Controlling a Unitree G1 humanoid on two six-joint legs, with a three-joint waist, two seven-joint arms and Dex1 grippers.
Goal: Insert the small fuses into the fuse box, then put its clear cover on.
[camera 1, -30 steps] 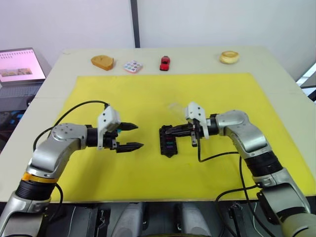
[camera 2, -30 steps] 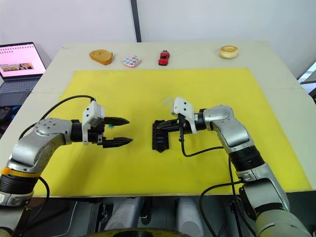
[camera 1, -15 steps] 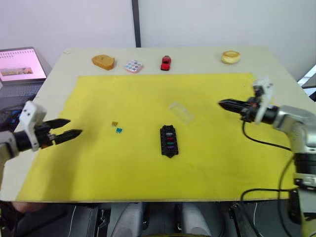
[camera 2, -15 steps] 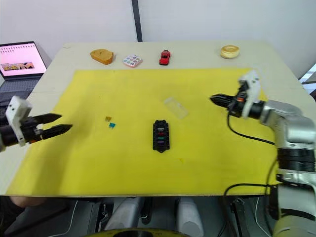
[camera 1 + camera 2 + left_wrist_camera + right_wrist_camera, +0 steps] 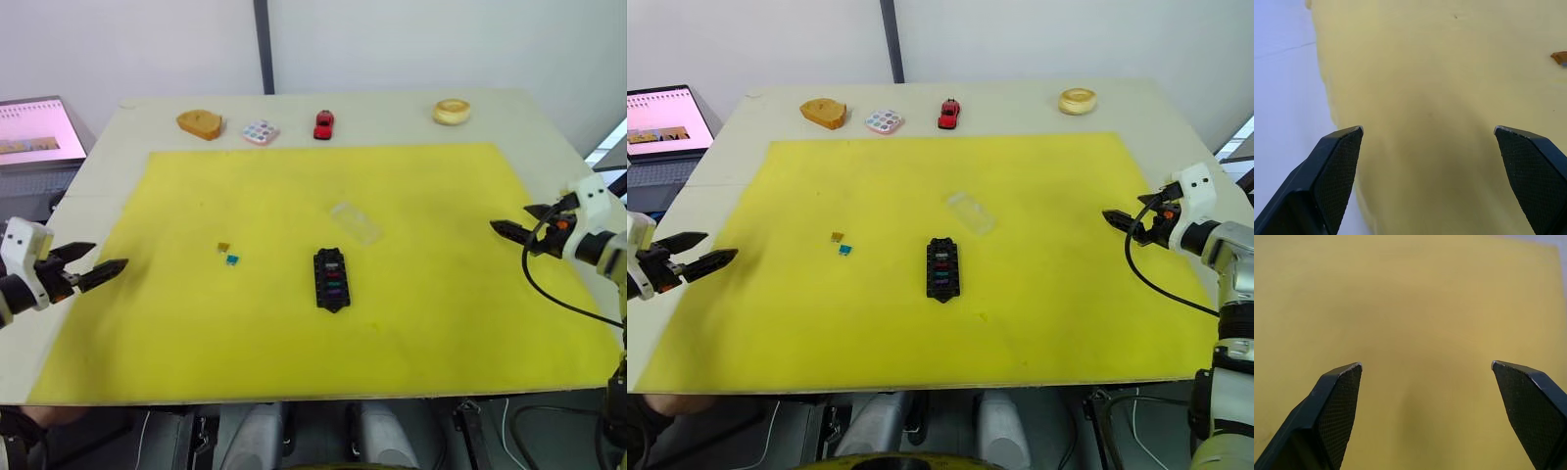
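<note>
The left gripper [image 5: 93, 258] hangs over the left edge of the yellow mat [image 5: 441, 323], jaws spread and empty. The right gripper [image 5: 1120, 219] sits at the mat's right edge, jaws also spread wide with nothing between them. Between the two, well apart from both, the black fuse box [image 5: 331, 278] lies near the mat's middle, with several coloured fuses seated in its slots. To its left, a teal fuse [image 5: 233, 259] and an amber fuse [image 5: 224, 247] lie loose on the mat, just beside each other. Just beyond the box to its right lies the clear cover [image 5: 356, 221], flat on the mat. Along the table's far edge stand a wooden block [image 5: 200, 123], a white tile with coloured dots [image 5: 261, 131], a red toy car [image 5: 324, 123] and a tape roll [image 5: 453, 111]. A laptop [image 5: 661, 113] sits off to the left.
</note>
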